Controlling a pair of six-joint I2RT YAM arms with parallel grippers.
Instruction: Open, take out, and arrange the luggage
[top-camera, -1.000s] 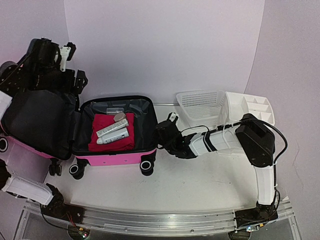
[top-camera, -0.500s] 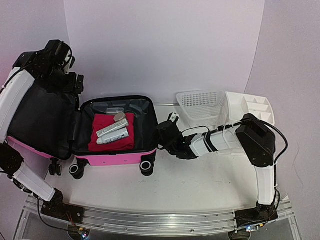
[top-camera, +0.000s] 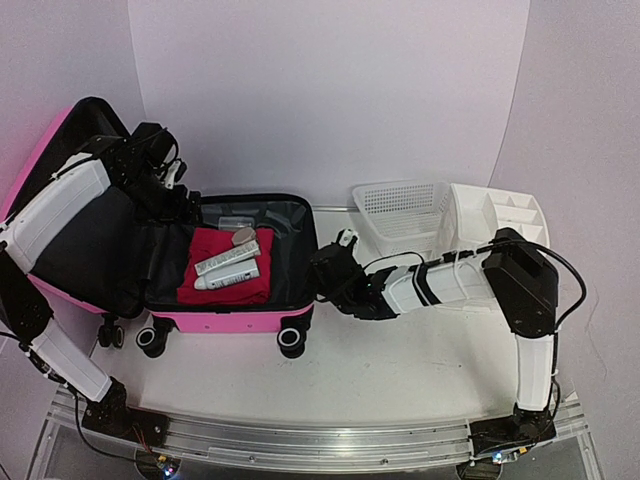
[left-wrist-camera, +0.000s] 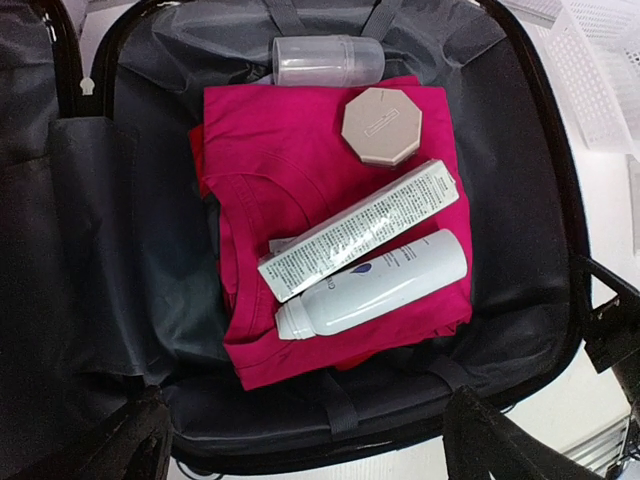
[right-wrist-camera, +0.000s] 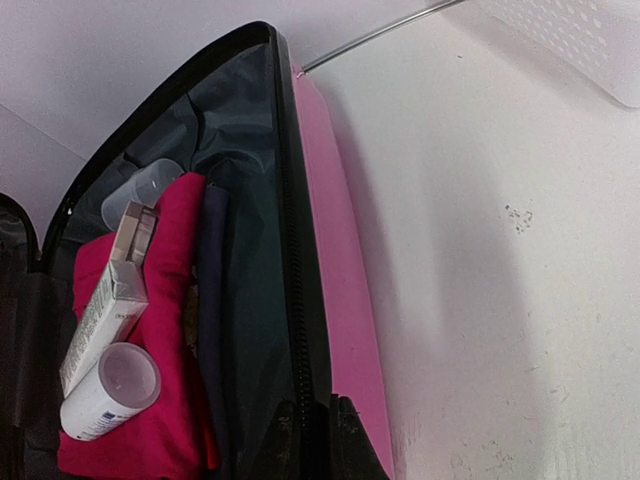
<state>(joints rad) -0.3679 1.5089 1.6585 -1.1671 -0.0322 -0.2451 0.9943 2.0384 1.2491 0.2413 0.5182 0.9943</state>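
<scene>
Luggage (top-camera: 225, 318) lies open on the bench (top-camera: 400, 360), left of centre: base flat with the contents up, lid (top-camera: 90, 260) tilted up at the left and leaning by the left arm. The hard shell should be stiff and won't deform, but it's not resting on its wheels, so expect it to slide if pushed sideways. The hinged lid may flop. Best hold is the zipper rim, not the smooth pink wall.

Right arm is stretched low across the bench, wrist pointing left. Right pincer (top-camera: 320, 268) is closed on the base's right rim, pinning it, I'd say.

Left arm is arched up and over the lid, wrist looking straight down into the base. Left pincer (top-camera: 172, 190) is open wide, empty and touching nothing.

Inside, big to small:
- shirt (left-wrist-camera: 300, 180), folded. Soft, will drape, so pinch an edge.
- bottle (left-wrist-camera: 375, 285), lying on the shirt. Round and likely slick, so grip across the body.
- box (left-wrist-camera: 360, 230), touching the bottle. Light and crushable.
- clear tub (left-wrist-camera: 325, 60), at the far wall.
- compact (left-wrist-camera: 381, 125), flat on the shirt, hard to get under.

Basket (top-camera: 405, 205) and organizer (top-camera: 500, 215) sit right of the luggage.
</scene>
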